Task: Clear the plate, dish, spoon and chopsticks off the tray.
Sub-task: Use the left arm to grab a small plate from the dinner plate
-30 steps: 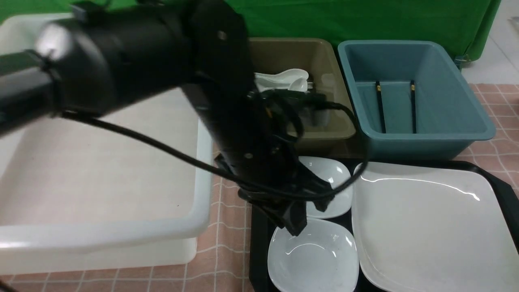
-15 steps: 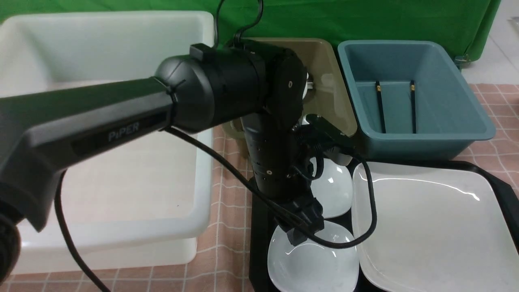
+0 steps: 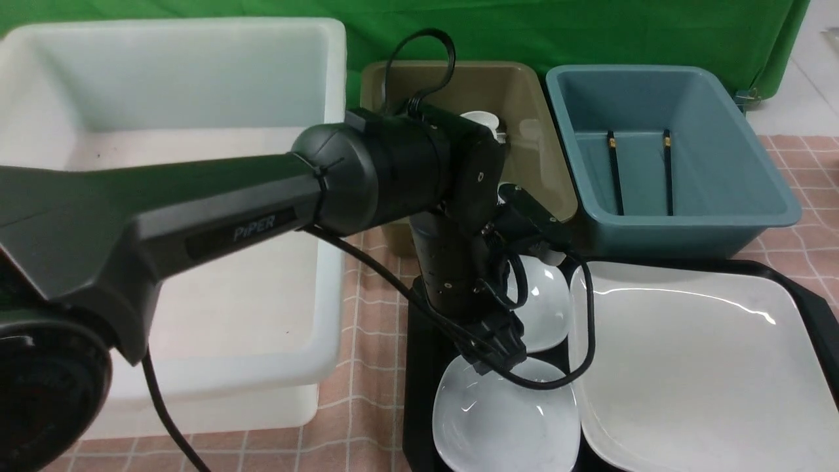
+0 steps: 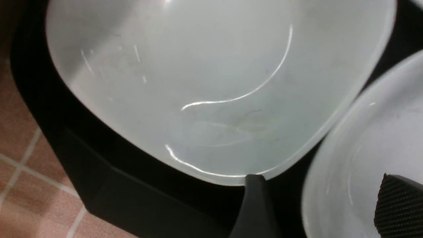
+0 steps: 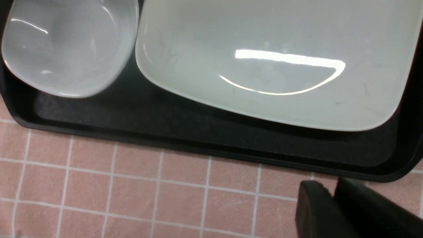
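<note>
The black tray (image 3: pixel 419 367) holds two small white dishes, a near one (image 3: pixel 505 419) and a far one (image 3: pixel 544 308), and the large white plate (image 3: pixel 701 367). My left gripper (image 3: pixel 499 359) is open and empty, low over the gap between the two dishes. In the left wrist view (image 4: pixel 325 205) the rim of one dish (image 4: pixel 350 155) lies between its fingers, and the other dish (image 4: pixel 214 82) fills the view. My right gripper (image 5: pixel 332 195) is partly open and empty over the tablecloth beside the tray (image 5: pixel 198 132). The chopsticks (image 3: pixel 614 172) lie in the blue tub. A white spoon (image 3: pixel 482 119) peeks out in the olive tub.
A big white tub (image 3: pixel 196 164) stands at the left. The olive tub (image 3: pixel 531 144) and the blue tub (image 3: pixel 721 196) stand behind the tray. The left arm (image 3: pixel 367 177) crosses in front of the olive tub. A pink checked cloth (image 3: pixel 367 341) covers the table.
The left arm has swung away from the camera and its wrist has straightened. Its gripper has come down low over the two small dishes. Plate and dishes have not moved.
</note>
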`<state>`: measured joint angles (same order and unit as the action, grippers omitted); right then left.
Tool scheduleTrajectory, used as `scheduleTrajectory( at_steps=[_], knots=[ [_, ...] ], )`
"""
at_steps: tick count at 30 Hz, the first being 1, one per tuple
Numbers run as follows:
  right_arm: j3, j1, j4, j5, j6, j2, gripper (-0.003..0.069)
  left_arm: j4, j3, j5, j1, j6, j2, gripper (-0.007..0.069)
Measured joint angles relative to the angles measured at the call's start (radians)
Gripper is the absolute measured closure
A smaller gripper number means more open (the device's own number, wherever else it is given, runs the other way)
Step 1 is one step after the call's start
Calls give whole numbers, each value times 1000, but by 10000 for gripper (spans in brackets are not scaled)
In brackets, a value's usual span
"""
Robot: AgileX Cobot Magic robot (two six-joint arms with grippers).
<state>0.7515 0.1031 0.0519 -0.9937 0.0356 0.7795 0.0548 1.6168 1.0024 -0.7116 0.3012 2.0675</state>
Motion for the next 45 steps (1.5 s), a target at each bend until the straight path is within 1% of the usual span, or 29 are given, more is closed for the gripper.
scheduleTrajectory(
  at_steps=[9, 19, 25, 27, 28, 29, 30, 31, 32, 45],
  knots=[
    [0, 0, 0, 0, 0, 0, 501, 5, 0, 8, 4, -43, 49, 188],
    [0, 3, 0, 0, -1, 0, 486, 32, 0, 30, 4, -48, 62, 191],
    [0, 3, 0, 0, -1, 0, 477, 39, 5, 69, 4, -61, 62, 262],
    [0, 3, 0, 0, -1, 0, 473, 41, 15, 88, 4, -71, 62, 319],
    [0, 3, 0, 0, -1, 0, 473, 38, 21, 95, 5, -74, 62, 363],
    [0, 3, 0, 0, -1, 0, 473, 37, 22, 96, 5, -76, 62, 379],
    [0, 3, 0, 0, -1, 0, 473, 36, 23, 93, 5, -79, 62, 414],
    [0, 3, 0, 0, -1, 0, 469, 37, 23, 81, 7, -94, 62, 487],
    [0, 3, 0, 0, -1, 0, 466, 46, 24, 75, 10, -96, 62, 500],
    [0, 3, 0, -8, -1, 0, 460, 80, 25, 78, 19, -97, 61, 500]
  ],
)
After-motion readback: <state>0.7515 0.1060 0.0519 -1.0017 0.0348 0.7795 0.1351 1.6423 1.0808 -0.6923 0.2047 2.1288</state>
